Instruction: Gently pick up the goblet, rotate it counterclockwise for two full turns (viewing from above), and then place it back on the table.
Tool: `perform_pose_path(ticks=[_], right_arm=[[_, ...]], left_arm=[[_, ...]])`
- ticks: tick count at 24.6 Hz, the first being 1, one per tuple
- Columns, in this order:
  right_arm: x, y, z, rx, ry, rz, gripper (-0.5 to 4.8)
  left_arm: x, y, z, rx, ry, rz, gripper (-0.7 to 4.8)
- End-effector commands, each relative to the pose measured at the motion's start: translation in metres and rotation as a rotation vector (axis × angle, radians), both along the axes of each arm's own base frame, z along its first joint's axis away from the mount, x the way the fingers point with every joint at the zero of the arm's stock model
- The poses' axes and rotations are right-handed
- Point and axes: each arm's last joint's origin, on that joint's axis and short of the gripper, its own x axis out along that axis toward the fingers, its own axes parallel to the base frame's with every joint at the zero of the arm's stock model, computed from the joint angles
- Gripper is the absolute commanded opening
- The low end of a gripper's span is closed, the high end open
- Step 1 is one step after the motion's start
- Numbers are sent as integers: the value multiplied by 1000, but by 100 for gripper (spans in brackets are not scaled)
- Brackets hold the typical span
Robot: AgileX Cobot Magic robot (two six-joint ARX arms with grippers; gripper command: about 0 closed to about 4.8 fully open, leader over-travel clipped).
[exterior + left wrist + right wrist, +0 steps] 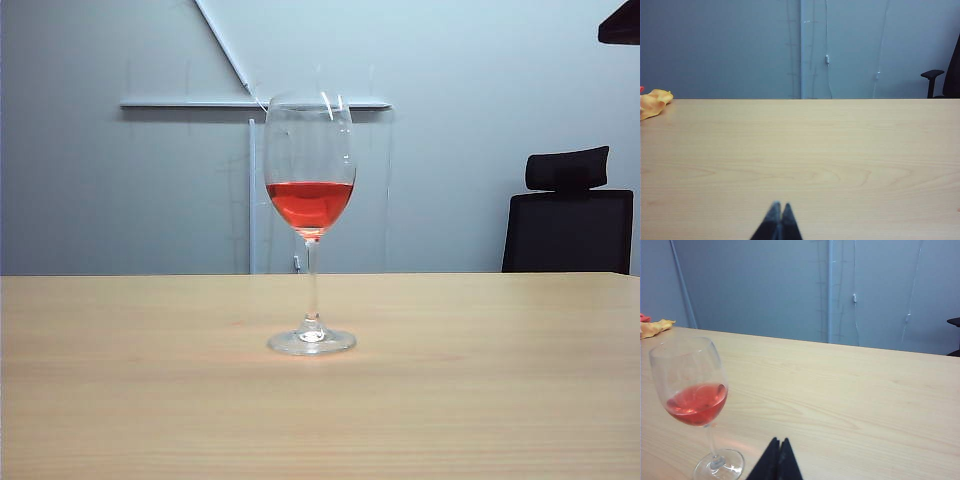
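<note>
Left gripper (778, 220) and right gripper (778, 459): matte black fingers, each pair tapering to slim pointed tips.

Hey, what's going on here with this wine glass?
Nothing is holding the goblet right now. It stands upright on the table with red liquid in its bowl. The right gripper is shut and empty, well above the table, to the right of the glass. The left gripper is also shut, over bare tabletop, with no glass in its view.
</note>
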Motion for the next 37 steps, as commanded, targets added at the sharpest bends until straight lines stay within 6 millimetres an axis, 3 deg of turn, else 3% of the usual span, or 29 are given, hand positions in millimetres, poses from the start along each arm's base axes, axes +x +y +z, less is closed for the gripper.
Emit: perform_pose_path(ticks=[1,4,10,20,30,37], right_arm=[[-1,-1,3,15,-19,0,4],[-4,-8,5,-16,-46,-58,3],[-4,-25,1,-37,-55,-13,-1],[1,-51,-36,17,-25,-194,-1],[4,-58,-54,12,-4,-254,-1],[4,-58,-55,10,5,-258,-1]], left_arm=[[0,0,2,1,-15,-3,-5],[0,0,2,1,-15,-3,-5],[0,0,2,1,-15,-4,-5],[0,0,2,1,-15,-4,-5],[0,0,2,1,-15,-4,-5],[0,0,2,1,-15,-4,-5]])
